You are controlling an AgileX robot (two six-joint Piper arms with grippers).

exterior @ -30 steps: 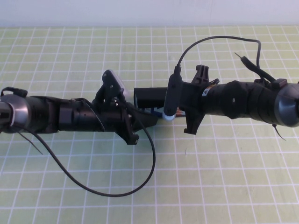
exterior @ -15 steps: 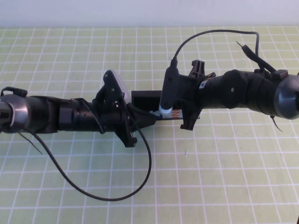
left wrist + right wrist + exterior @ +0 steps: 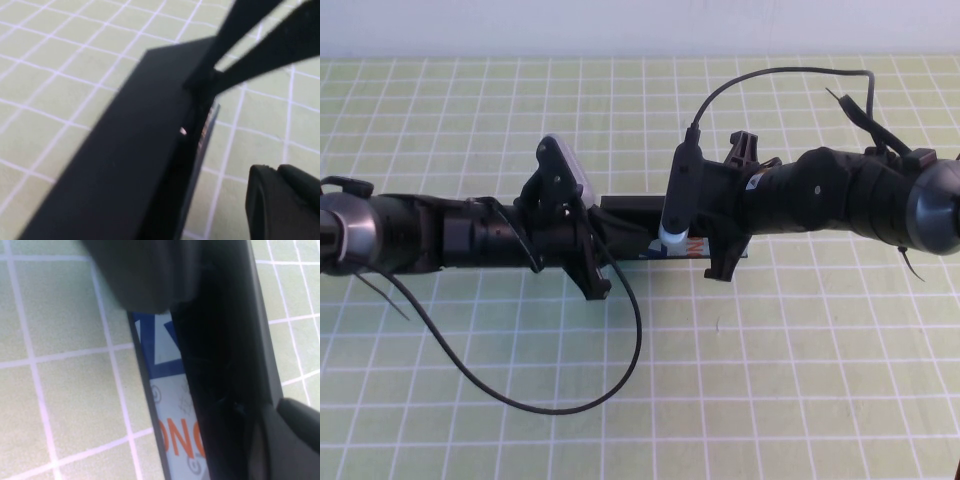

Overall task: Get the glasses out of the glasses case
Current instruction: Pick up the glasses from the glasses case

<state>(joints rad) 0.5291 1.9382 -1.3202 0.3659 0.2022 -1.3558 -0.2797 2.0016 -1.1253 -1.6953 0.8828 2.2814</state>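
On the pale green gridded mat [image 3: 770, 360], both arms meet over the glasses case [image 3: 625, 212], a matte black rectangular box at the table's middle, largely hidden beneath them. The left gripper [image 3: 620, 245] and right gripper [image 3: 665, 240] crowd its printed white strip [image 3: 172, 405]; their grip cannot be told, and a looping black cable [image 3: 570, 400] trails nearby

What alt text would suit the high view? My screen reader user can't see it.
Two black robot arms meet over a black glasses case at the middle of a green grid-patterned table. The left pincer reaches in from the left and the right pincer from the right, both at the case. No glasses are visible.
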